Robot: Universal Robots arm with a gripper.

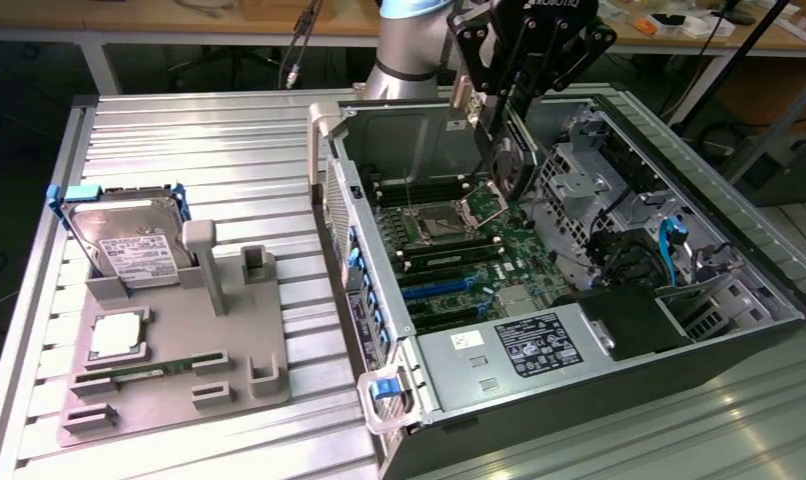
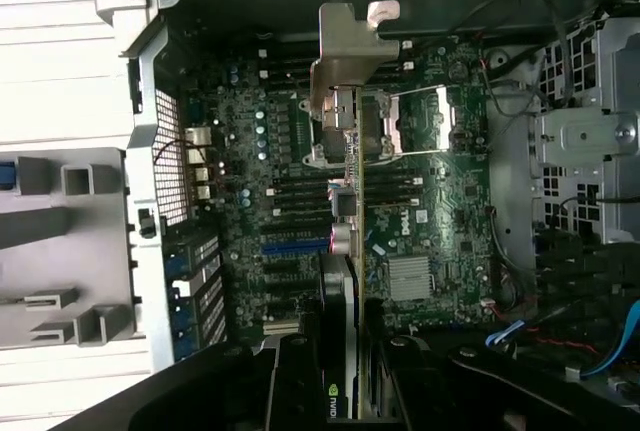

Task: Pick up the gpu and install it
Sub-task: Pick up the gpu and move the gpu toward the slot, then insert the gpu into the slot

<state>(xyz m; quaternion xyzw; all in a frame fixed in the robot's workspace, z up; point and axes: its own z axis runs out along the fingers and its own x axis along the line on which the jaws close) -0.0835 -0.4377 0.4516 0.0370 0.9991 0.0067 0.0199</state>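
Gpu (image 1: 506, 150) pick-up looks done. In the exterior view the card hangs on edge under the end effector (image 1: 507, 100), which is clamped on its upper edge. Its silver bracket faces the exterior view's left and its round fan faces the exterior view's front left. It sits over the far part of the open computer case (image 1: 356, 200), above the motherboard (image 1: 497, 250), and its lower edge seems to be clear of the board, so I judge it is not yet seated. On the worktop (image 1: 216, 130) at the exterior view's left, the grey holder (image 1: 176, 380) carries the hard drive (image 1: 130, 245), and some of its slots are bare.

In the wrist view the gpu (image 2: 338, 291) is seen edge-on, running away from the end effector (image 2: 342, 371), whose two black fingers (image 2: 298, 376) press on both faces of the card. The bracket end reaches toward the far wall of the case (image 2: 150, 71). Below it the motherboard (image 2: 440, 211) lies open, with a blue slot (image 2: 295, 246) just beside the line of the card. Seating the card in a slot is what remains.
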